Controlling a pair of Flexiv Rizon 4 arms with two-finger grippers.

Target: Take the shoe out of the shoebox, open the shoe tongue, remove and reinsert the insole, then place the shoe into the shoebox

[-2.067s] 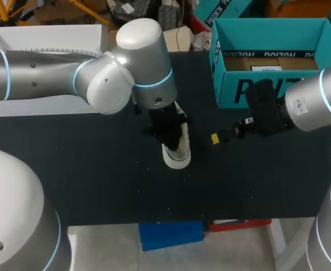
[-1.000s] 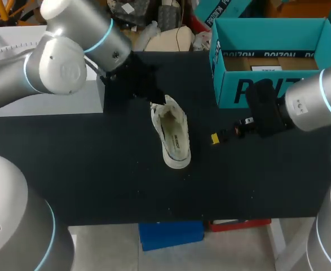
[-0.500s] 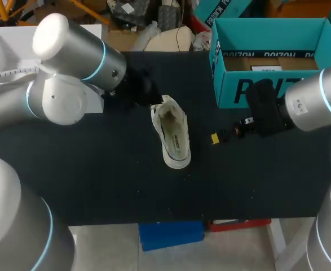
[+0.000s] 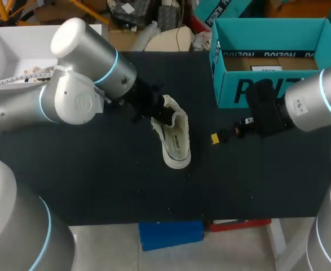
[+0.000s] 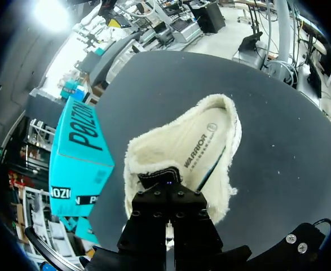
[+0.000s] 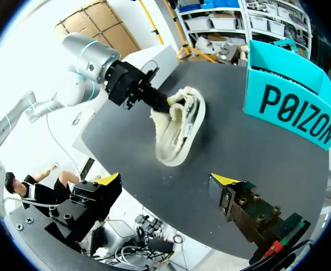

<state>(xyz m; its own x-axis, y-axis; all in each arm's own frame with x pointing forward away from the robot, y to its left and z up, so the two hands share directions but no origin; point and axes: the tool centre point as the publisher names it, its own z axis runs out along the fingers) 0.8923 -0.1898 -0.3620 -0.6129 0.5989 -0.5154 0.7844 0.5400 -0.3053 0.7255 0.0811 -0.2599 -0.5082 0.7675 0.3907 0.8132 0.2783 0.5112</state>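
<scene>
Black table (image 4: 97,169) on all sides, with a pale low shoe (image 4: 175,141) near its middle. Stands on its sole, mouth facing up, heel toward the near edge and toe toward the far one. Shows a cream fleecy lining (image 5: 136,164) all round the opening. Holds the insole (image 5: 202,148) lying flat inside, seen plainly from the left wrist. Farther back on the right, well apart from the shoe: the teal shoebox (image 4: 228,84), upright and open at the top. From the left side, at the toe end of the shoe: the left gripper (image 5: 168,191). Has its two fingers pressed together with hardly a slit between them, the tips right against the fleecy tongue of the shoe. Cannot tell whether any of that tongue is caught between them. To the right of the shoe and nearer than the shoebox, touching neither: the right gripper (image 6: 167,182), well above the table. Holds its yellow-tipped fingers spread wide, with nothing between them but bare tabletop. Faces across the table toward the shoe ahead, with the shoebox off to one side.
</scene>
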